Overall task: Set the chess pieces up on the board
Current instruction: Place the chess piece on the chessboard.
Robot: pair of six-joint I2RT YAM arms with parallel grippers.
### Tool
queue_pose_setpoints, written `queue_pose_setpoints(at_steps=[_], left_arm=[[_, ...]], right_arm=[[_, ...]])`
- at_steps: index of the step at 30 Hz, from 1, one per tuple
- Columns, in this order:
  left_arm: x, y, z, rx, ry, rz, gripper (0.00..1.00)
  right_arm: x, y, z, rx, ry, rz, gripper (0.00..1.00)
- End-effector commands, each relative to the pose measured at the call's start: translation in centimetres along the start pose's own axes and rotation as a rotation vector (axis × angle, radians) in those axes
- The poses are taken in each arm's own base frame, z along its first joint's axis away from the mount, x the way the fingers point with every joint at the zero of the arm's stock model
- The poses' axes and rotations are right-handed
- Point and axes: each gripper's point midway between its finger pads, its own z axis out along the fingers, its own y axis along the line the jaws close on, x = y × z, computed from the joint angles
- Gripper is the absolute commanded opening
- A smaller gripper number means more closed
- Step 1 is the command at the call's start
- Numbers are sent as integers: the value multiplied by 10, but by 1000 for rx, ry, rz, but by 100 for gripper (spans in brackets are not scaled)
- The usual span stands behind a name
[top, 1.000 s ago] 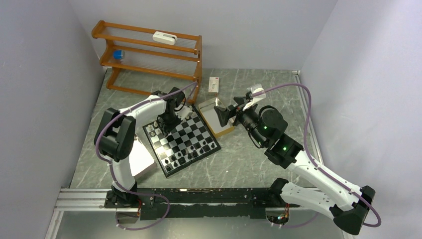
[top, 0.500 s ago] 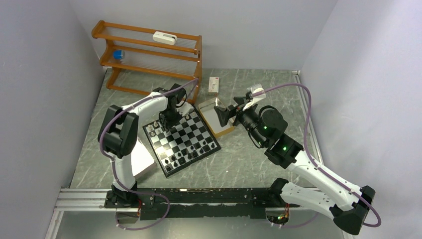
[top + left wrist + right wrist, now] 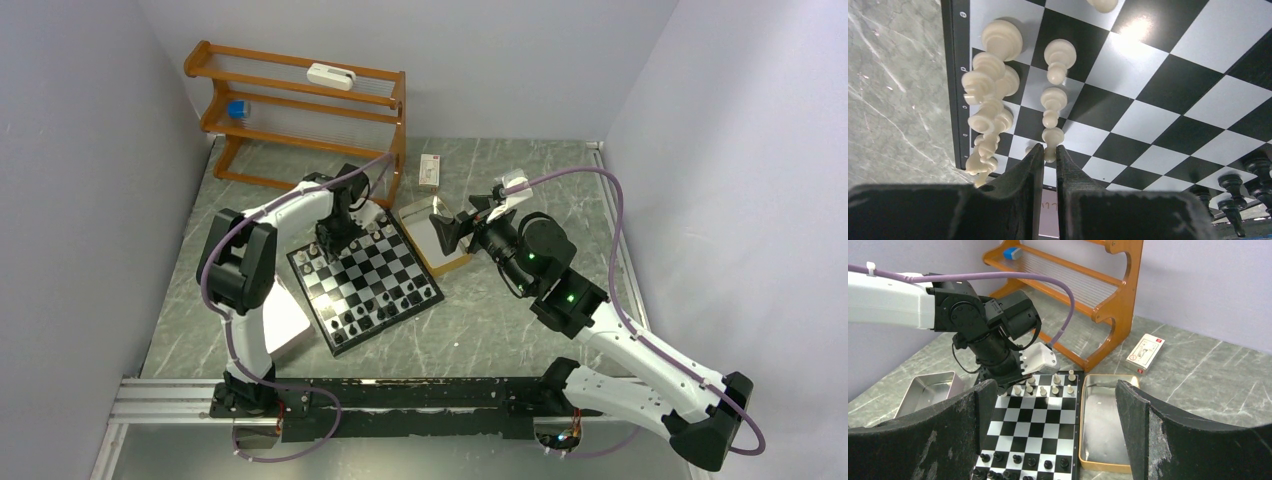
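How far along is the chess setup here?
Done: black pieces stand in rows along the board's near edge; cream pieces line the far edge. In hand: the left gripper pinches a cream pawn in its row; the right gripper is open, empty. Left: releasing that pawn; other gaps hidden.

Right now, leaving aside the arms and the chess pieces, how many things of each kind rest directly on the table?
metal trays: 2
chessboard: 1
wooden rack: 1
small white box: 1
total: 5
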Motion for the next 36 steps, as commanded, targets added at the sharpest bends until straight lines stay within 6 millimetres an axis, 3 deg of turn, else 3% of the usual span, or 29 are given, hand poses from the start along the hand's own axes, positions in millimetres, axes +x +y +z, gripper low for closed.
queue_pose_setpoints(at_steps=[1, 14, 23, 30, 36], left_arm=[[-11, 11, 9, -12, -28, -2, 19], [-15, 11, 6, 4, -47, -2, 26], [-25, 14, -14, -1, -96, -9, 32], [-35, 16, -46, -5, -175, -20, 34], [-37, 20, -97, -57, -316, -114, 33]], right_arm=[[-8, -1, 1, 8, -36, 0, 92], [-6, -1, 1, 9, -36, 0, 92], [-6, -1, 0, 6, -38, 0, 92], [-9, 0, 0, 3, -38, -1, 92], [-13, 0, -4, -2, -50, 5, 92]])
